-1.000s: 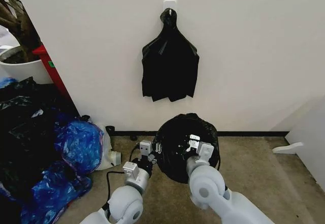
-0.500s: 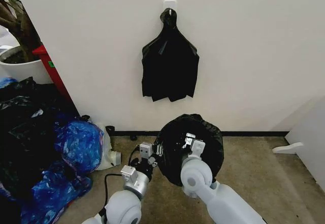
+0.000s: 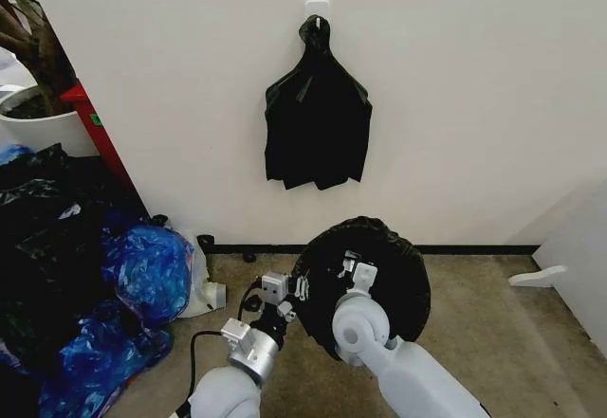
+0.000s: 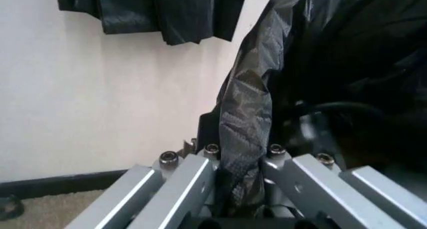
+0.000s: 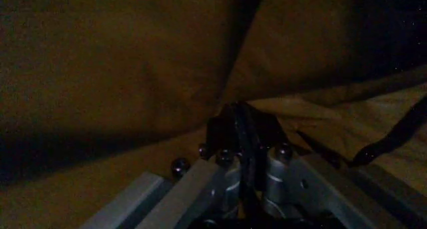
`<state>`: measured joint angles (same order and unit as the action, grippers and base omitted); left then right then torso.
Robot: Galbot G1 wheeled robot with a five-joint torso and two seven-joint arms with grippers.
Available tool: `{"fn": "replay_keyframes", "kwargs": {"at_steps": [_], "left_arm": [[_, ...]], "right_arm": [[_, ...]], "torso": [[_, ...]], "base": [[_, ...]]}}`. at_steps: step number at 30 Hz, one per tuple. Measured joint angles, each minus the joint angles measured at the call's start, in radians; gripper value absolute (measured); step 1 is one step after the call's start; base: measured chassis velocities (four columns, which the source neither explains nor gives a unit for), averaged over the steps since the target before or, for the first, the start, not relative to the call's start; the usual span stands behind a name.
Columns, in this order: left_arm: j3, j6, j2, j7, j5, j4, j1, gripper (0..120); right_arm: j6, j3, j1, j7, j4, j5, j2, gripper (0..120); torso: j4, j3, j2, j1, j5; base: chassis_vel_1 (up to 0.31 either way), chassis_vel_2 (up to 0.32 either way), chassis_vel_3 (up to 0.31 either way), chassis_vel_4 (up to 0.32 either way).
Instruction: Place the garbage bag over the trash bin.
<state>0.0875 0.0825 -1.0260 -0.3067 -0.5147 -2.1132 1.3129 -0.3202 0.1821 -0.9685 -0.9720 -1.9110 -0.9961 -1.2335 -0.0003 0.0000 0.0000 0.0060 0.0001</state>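
The garbage bag (image 3: pixel 384 281) is a glossy black billow on the floor by the wall, held open with a round mouth. My left gripper (image 3: pixel 300 287) is at the mouth's left edge. In the left wrist view that gripper (image 4: pixel 240 181) is shut on a crinkled fold of the garbage bag (image 4: pixel 250 104). My right gripper (image 3: pixel 352 267) sits near the top middle of the bag. In the right wrist view it (image 5: pixel 243 139) is shut on a thin film of the garbage bag (image 5: pixel 133 64), in dim light inside it. The trash bin is hidden.
A flat black bunch of bags (image 3: pixel 317 124) hangs from a wall hook above. Blue plastic bags (image 3: pixel 142 271) and black ones (image 3: pixel 43 247) pile up at left, with a white jug (image 3: pixel 207 293), a red object (image 3: pixel 95 124) and a white plant pot (image 3: pixel 43 124). Bare carpet (image 3: pixel 493 323) lies to the right.
The bag has spread wider and shifted right, growing rounder. My right arm has swung left and down. My left gripper stays at the bag's left edge, slightly higher.
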Motion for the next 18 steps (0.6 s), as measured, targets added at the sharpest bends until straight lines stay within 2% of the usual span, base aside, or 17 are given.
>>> {"fn": "replay_keyframes", "kwargs": {"at_steps": [7, 18], "left_arm": [[-0.007, 0.001, -0.02, -0.025, -0.004, 0.044, -0.036, 1], [-0.013, 0.01, -0.016, -0.025, 0.007, 0.036, -0.013, 1]], "right_arm": [[-0.026, 0.057, -0.043, -0.005, -0.132, -0.015, 0.041, 0], [-0.028, -0.004, -0.047, -0.004, -0.11, -0.01, 0.078, 0]], "torso": [[-0.0001, 0.0, 0.0, 0.0, -0.0002], [0.0, 0.0, 0.0, 0.0, -0.0001]], "base": [[0.0, 0.0, 0.0, 0.0], [0.0, 0.0, 0.0, 0.0]]}}
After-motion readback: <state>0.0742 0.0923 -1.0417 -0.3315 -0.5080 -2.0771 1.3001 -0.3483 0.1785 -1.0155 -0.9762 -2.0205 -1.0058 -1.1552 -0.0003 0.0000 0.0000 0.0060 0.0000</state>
